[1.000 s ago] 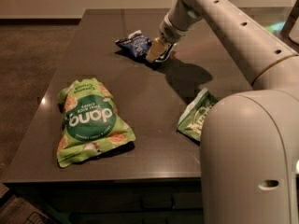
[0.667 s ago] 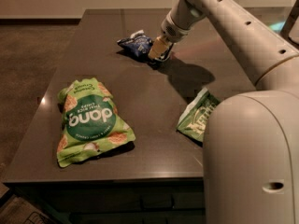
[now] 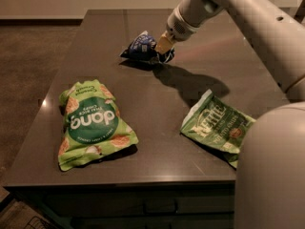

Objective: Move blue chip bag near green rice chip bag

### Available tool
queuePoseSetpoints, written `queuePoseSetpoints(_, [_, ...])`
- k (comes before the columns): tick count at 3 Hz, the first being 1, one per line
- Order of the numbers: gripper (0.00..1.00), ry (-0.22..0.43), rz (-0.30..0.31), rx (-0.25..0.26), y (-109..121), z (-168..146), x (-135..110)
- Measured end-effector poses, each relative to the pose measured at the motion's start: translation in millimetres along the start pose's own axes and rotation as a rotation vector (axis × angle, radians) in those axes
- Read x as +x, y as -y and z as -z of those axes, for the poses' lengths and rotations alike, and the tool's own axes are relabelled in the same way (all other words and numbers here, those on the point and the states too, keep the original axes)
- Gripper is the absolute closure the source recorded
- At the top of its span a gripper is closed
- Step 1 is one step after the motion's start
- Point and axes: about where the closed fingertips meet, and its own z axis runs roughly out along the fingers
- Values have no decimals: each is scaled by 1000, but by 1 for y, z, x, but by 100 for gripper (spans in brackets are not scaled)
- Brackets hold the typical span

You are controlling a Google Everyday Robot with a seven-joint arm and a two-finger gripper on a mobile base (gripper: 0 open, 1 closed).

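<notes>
Blue chip bag (image 3: pixel 142 46): small, dark navy foil with white lettering, crumpled, its right end tipped up, held just above the far middle of the table (image 3: pixel 157 109). The gripper (image 3: pixel 163 47) is clamped on that right end, above the table's far part. The green rice chip bag (image 3: pixel 93 123), puffy lime with a dark "dang" circle, lies well apart at the table's near-left corner. 1 flatter Kettle bag (image 3: pixel 217 125) lies at the table's near-right edge.
</notes>
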Motion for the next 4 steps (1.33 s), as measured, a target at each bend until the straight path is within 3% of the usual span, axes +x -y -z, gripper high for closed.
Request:
queuePoseSetpoints(1, [100, 61, 77, -77, -41, 17, -7])
queuePoseSetpoints(3, [100, 200, 226, -303, -122, 45, -7])
queuePoseSetpoints(4, [81, 225, 273, -373, -149, 52, -1])
